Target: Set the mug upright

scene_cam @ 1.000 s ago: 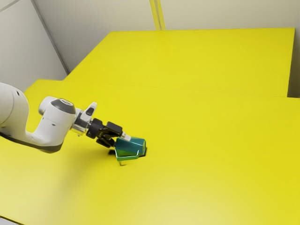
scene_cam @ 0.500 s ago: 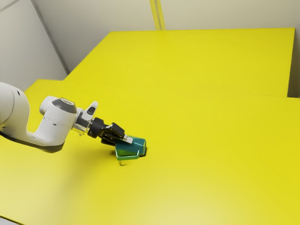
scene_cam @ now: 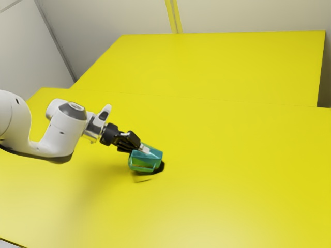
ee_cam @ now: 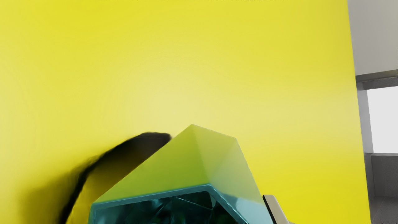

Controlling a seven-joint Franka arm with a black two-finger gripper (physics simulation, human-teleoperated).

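one arm (scene_cam: pixel 64 129): to the exterior view's left of the teal mug (scene_cam: pixel 149 161)
black gripper (scene_cam: pixel 145 149): clamped on the mug, pale fingertip (ee_cam: pixel 275 210) along its outer side
mug: tilted, mouth toward the gripper
dark shadow (scene_cam: pixel 162 167): on the yellow table (scene_cam: pixel 232 155), beside the mug

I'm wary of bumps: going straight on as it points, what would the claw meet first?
The teal mug, already at the claw; beyond it, probably the yellow tabletop, though the gap is unclear.
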